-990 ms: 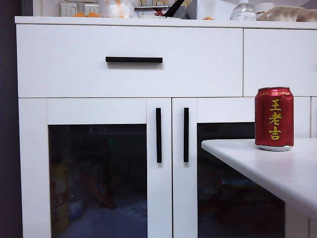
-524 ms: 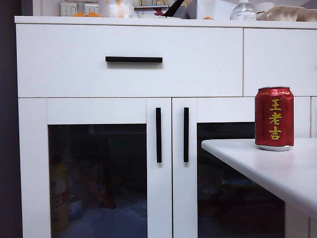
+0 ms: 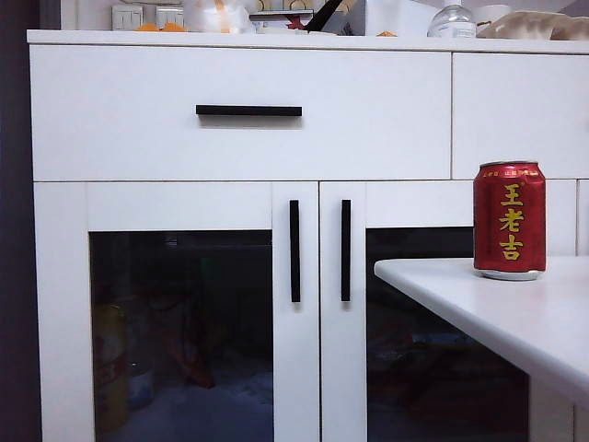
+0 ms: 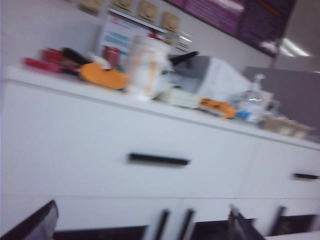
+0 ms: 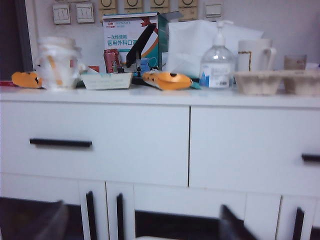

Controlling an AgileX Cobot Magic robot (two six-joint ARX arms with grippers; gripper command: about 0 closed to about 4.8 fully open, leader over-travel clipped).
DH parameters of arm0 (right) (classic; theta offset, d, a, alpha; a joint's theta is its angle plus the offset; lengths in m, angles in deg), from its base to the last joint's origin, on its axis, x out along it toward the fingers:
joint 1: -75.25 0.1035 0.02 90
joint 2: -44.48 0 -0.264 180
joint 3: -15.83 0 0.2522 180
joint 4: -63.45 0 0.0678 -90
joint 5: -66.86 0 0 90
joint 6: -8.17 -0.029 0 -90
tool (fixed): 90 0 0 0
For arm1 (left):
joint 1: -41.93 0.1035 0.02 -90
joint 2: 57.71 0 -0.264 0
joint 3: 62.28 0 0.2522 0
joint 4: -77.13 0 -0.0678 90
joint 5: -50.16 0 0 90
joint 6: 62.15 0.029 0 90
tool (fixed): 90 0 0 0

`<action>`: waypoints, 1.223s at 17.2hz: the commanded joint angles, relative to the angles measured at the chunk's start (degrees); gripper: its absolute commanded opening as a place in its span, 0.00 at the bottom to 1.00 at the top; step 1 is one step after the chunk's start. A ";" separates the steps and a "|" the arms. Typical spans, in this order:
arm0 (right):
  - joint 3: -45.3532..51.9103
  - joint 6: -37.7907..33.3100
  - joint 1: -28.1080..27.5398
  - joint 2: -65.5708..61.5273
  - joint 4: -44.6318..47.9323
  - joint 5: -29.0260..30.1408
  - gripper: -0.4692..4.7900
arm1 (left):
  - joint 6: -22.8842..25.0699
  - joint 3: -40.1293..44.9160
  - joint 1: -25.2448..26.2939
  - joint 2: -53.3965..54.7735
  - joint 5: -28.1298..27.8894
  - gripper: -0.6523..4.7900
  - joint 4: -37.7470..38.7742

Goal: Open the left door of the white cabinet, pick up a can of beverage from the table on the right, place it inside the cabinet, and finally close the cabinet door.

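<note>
The white cabinet (image 3: 248, 147) fills the exterior view, both glass doors shut. Its left door (image 3: 184, 313) has dark glass and a vertical black handle (image 3: 294, 250) on its inner edge. The red can of beverage (image 3: 509, 219) stands upright on the white table (image 3: 515, 313) at the right. Neither gripper shows in the exterior view. My left gripper (image 4: 142, 227) faces the cabinet's drawer front from a distance, its blurred fingers wide apart and empty. My right gripper (image 5: 142, 225) also faces the cabinet, open, with the door handles (image 5: 90, 215) seen between its fingers.
The twin right door (image 3: 405, 313) is partly hidden by the table. The cabinet top is cluttered: a paper cup stack (image 5: 57, 62), a box (image 5: 132, 35), a pump bottle (image 5: 217, 62), egg trays (image 5: 277, 82). A yellow bottle (image 3: 110, 368) shows behind the left glass.
</note>
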 commanded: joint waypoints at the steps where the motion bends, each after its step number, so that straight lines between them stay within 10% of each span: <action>1: -9.97 -0.66 0.00 -8.74 0.68 2.54 1.00 | 0.20 -7.48 -3.93 10.21 0.46 0.93 -1.29; 12: -21.07 -11.26 0.02 -21.07 2.97 13.90 1.00 | 5.46 -20.02 -31.76 58.51 -16.55 0.93 -22.73; 21: -25.05 -12.22 2.12 -41.33 5.46 15.47 1.00 | 5.49 -28.04 -33.40 89.31 -24.26 0.93 -38.47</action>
